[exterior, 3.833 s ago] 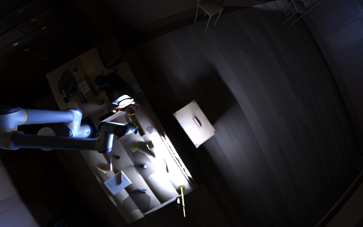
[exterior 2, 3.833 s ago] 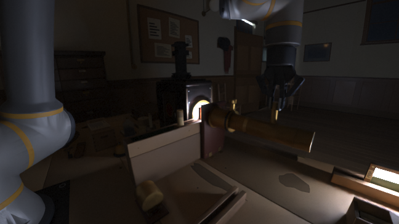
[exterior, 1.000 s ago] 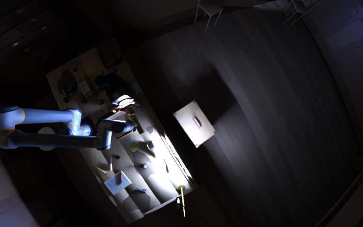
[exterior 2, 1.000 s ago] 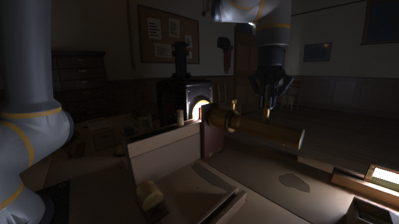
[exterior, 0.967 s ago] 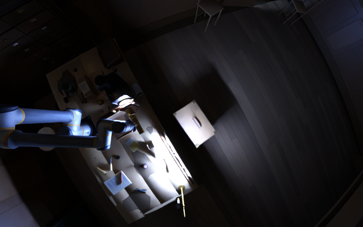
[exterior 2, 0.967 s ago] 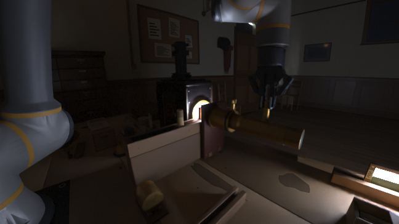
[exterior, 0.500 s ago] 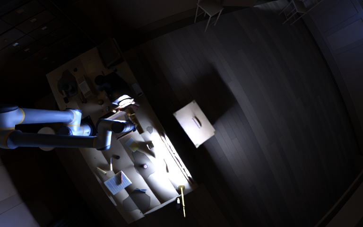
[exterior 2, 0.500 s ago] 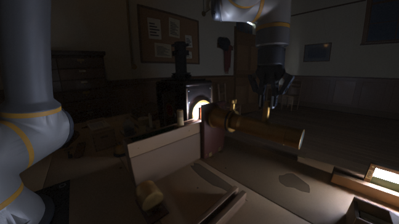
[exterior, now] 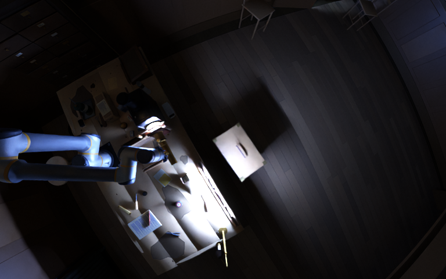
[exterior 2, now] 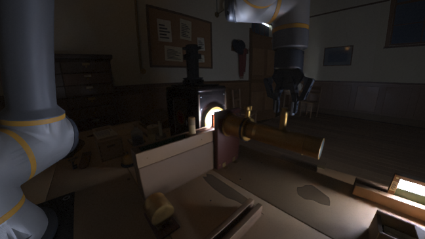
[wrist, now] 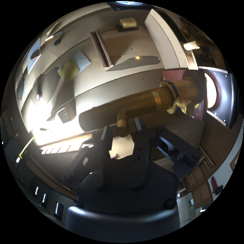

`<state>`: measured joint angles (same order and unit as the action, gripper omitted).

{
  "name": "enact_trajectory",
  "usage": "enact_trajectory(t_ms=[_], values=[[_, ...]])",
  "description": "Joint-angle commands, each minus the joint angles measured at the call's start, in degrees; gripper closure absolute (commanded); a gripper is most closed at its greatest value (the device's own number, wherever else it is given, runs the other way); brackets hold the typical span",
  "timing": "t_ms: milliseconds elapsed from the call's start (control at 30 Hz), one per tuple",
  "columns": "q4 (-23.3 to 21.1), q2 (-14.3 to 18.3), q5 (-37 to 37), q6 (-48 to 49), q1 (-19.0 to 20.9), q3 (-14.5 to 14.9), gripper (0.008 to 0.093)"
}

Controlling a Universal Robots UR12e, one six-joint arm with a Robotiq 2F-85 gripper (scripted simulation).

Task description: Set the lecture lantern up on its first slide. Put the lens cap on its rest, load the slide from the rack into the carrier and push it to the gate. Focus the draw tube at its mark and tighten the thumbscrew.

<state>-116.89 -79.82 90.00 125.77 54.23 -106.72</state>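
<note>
The lantern body [exterior 2: 196, 105] is half lost in shadow behind the bench clutter; its lit gate [exterior 2: 210, 117] glows. The brass draw tube [exterior 2: 278, 136] [wrist: 129, 105] sticks out from the red front board, uncapped. A brass peg [exterior 2: 283, 119] [wrist: 122, 123] stands up from the tube's middle. A knurled brass thumbscrew [wrist: 185, 105] [exterior 2: 249, 112] sits on the collar near the board. My gripper [exterior 2: 286, 106] [wrist: 123, 135] hangs just above the peg, open and holding nothing. The slide rack [exterior: 215, 194] lies in the bright patch at the bench's edge.
The long workbench [exterior: 154, 184] carries a pale box wall [exterior 2: 177, 157], a yellow cloth [wrist: 68, 69], papers [exterior: 144, 224] and small tools. A pale crate [exterior: 238, 152] stands on the floor beside the bench. My arm [exterior: 65, 158] reaches in from the left.
</note>
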Motion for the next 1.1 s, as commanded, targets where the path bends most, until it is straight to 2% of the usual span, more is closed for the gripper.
enact_trajectory(t_ms=[0,1067], values=[[-0.01,-0.03,0.0,0.0,0.0,0.05,0.0534],[6.1,-2.35,0.0,0.0,0.0,3.81,0.0534]])
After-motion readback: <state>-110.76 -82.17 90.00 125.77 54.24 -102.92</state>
